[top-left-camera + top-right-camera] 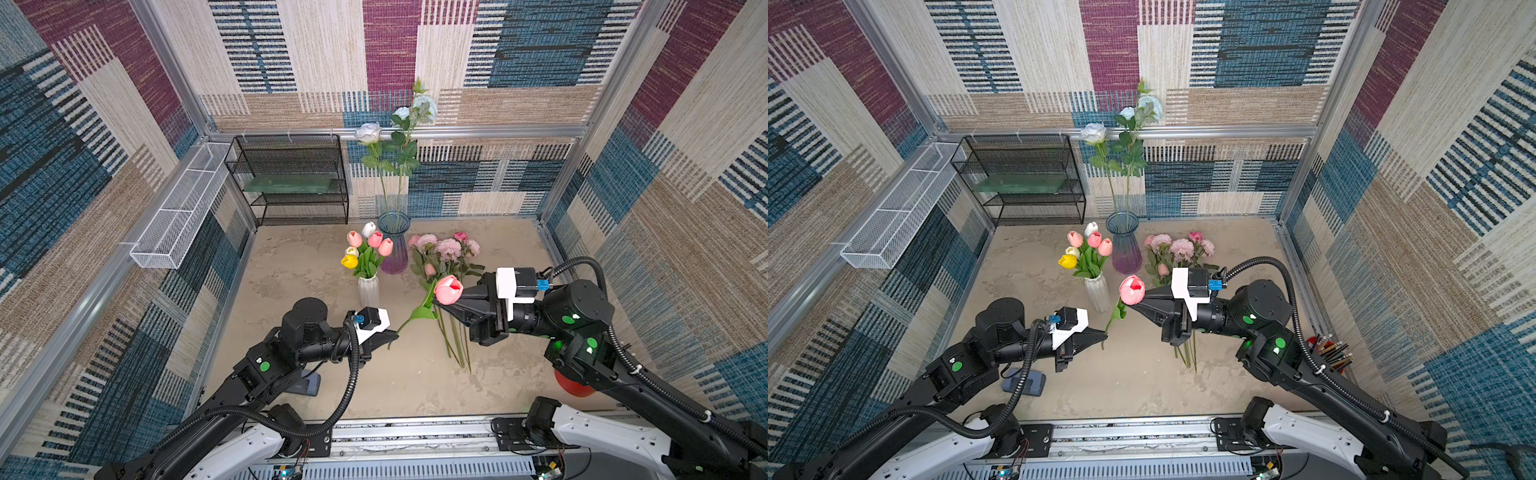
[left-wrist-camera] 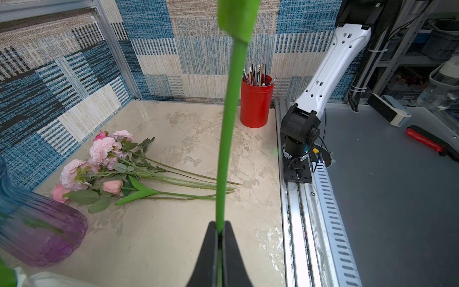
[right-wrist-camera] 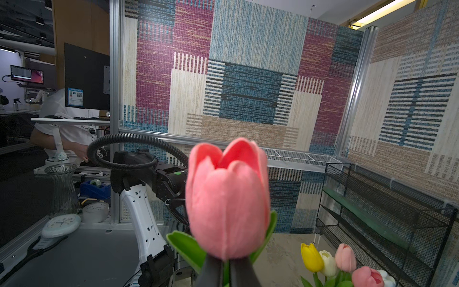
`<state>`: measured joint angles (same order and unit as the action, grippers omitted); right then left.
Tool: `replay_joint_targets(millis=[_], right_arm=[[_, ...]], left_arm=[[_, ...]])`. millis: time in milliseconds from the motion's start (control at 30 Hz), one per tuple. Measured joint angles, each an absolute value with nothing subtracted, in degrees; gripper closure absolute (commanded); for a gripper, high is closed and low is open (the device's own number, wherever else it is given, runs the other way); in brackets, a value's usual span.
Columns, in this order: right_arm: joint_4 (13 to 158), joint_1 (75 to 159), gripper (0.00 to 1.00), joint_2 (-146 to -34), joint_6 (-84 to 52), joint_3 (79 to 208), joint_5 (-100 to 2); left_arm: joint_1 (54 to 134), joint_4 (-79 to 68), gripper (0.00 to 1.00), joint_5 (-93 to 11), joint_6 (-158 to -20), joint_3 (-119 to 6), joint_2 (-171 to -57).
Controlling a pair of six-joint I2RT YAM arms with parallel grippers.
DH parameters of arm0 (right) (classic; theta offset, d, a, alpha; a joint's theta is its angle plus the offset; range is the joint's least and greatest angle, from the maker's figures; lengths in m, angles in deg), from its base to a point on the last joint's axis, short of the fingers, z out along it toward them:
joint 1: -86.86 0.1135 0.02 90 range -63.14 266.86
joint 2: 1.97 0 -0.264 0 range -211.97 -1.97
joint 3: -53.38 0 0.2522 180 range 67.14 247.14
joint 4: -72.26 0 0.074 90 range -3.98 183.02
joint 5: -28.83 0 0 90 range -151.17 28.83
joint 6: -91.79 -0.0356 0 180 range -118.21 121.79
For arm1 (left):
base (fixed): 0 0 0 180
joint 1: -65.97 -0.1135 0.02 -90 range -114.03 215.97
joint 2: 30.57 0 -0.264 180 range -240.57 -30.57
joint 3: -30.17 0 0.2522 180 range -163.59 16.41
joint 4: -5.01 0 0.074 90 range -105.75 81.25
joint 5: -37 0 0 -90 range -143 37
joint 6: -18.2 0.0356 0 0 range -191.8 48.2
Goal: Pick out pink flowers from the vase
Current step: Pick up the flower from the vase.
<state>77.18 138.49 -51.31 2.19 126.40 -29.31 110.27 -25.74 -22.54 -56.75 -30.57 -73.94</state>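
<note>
A pink tulip (image 1: 448,289) hangs in the air between my two grippers. My right gripper (image 1: 441,306) is shut on its green stem just under the bloom (image 3: 227,198). My left gripper (image 1: 395,332) is shut on the lower end of that stem (image 2: 224,161). Behind them a white ribbed vase (image 1: 368,291) holds pink, white and yellow tulips (image 1: 376,240). A blue-purple glass vase (image 1: 394,249) holds pale blue-white roses. Several pink flowers (image 1: 446,249) lie in a pile on the table to the right of the glass vase, stems toward the front.
A black mesh shelf (image 1: 291,178) stands at the back left, with a white wire basket (image 1: 178,216) on the left wall. A red cup of pencils (image 2: 255,104) sits at the front right under my right arm. A grey object (image 1: 1025,382) lies under my left arm.
</note>
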Motion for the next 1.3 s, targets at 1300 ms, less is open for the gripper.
replay_joint_targets(millis=[1300], right_arm=[[73.84, 144.02, 0.50, -59.29, -5.90, 113.59, -28.76]], left_arm=[[110.51, -0.70, 1.00, -16.20, -81.25, -14.88, -64.19]])
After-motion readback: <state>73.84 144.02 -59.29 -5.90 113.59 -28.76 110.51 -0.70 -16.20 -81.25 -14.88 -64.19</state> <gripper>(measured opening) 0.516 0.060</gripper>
